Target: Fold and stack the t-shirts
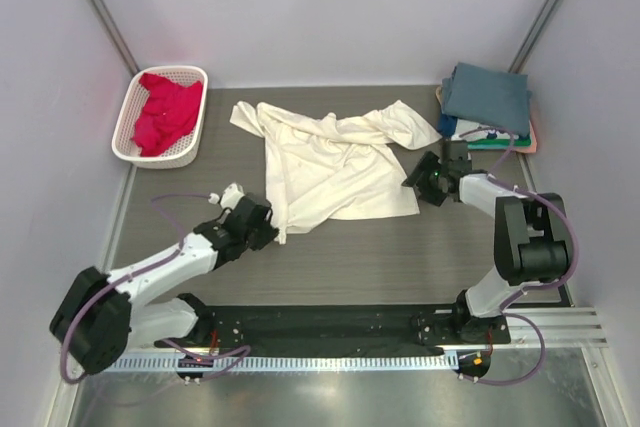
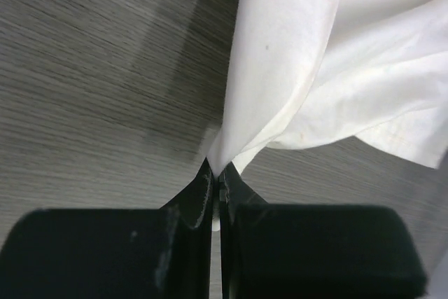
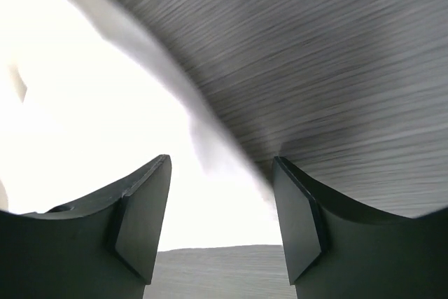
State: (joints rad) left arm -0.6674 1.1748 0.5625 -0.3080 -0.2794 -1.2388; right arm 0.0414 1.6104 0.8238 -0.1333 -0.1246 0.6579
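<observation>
The large cream t-shirt (image 1: pixel 330 162) lies rumpled in the middle of the table. My left gripper (image 1: pixel 272 230) is shut on the shirt's near left corner; the left wrist view shows the cloth (image 2: pixel 315 68) pinched between the closed fingers (image 2: pixel 196 201). My right gripper (image 1: pixel 415 184) is open at the shirt's near right corner; in the right wrist view the cloth edge (image 3: pixel 105 117) lies between the spread fingers (image 3: pixel 143 222). A crimson-pink shirt (image 1: pixel 165 110) sits crumpled in the basket. A stack of folded shirts, slate-blue (image 1: pixel 487 95) on top, stands at the back right.
The white lattice basket (image 1: pixel 187 152) stands at the back left. The grey wood-grain table (image 1: pixel 350 257) is bounded by pale walls at the sides and back. A black strip and metal rail run along the near edge by the arm bases.
</observation>
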